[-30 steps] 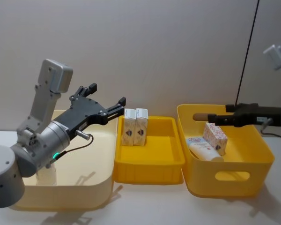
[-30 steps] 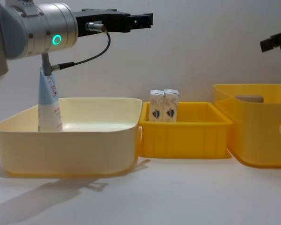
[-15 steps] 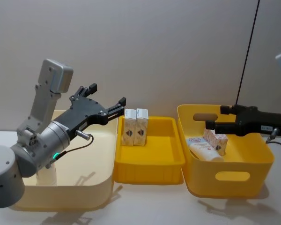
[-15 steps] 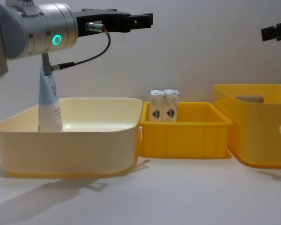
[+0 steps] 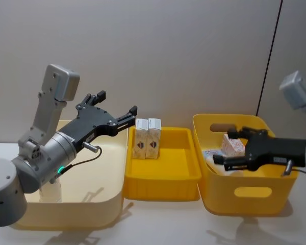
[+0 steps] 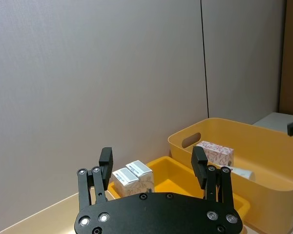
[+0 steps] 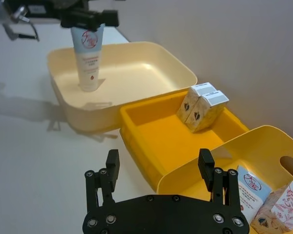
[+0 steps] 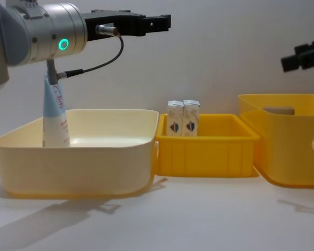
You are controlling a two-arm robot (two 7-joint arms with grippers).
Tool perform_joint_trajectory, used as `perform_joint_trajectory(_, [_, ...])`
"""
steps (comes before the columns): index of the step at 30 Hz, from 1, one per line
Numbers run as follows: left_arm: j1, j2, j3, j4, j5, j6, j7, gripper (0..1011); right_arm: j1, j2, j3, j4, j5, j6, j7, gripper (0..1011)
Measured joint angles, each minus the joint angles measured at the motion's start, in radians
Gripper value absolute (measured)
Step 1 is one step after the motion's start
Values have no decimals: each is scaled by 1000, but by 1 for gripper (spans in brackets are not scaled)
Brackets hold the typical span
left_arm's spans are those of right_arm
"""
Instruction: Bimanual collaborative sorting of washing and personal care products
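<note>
One light-blue tube [image 8: 55,112] stands upright on its white cap in the cream bin [image 8: 73,167], also seen as the tube [image 7: 89,58]. Two white cartons [image 5: 147,138] stand side by side at the back of the shallow yellow tray [image 5: 163,184]. A pink-printed carton [image 7: 278,213] and a lying tube [image 7: 253,191] rest in the deep yellow bin [image 5: 250,196]. My left gripper [image 5: 117,102] hangs open and empty above the cream bin's far side. My right gripper [image 5: 225,148] is open over the deep bin, just in front of its carton [image 5: 234,145], holding nothing.
The three containers stand in a row on a white table, with a plain wall close behind. A dark wall seam runs down behind the deep bin. Bare tabletop [image 8: 199,214] lies in front of the containers.
My right gripper has moved level over the deep bin toward its front, so the lying tube is now partly covered. The left arm and all products are unmoved.
</note>
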Motion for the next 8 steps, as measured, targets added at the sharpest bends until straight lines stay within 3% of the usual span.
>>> perform_joint_trajectory(8, [0,0,0,0,0,0,0,1001,-29,25,-44,-52,-57,-66,-11,1001])
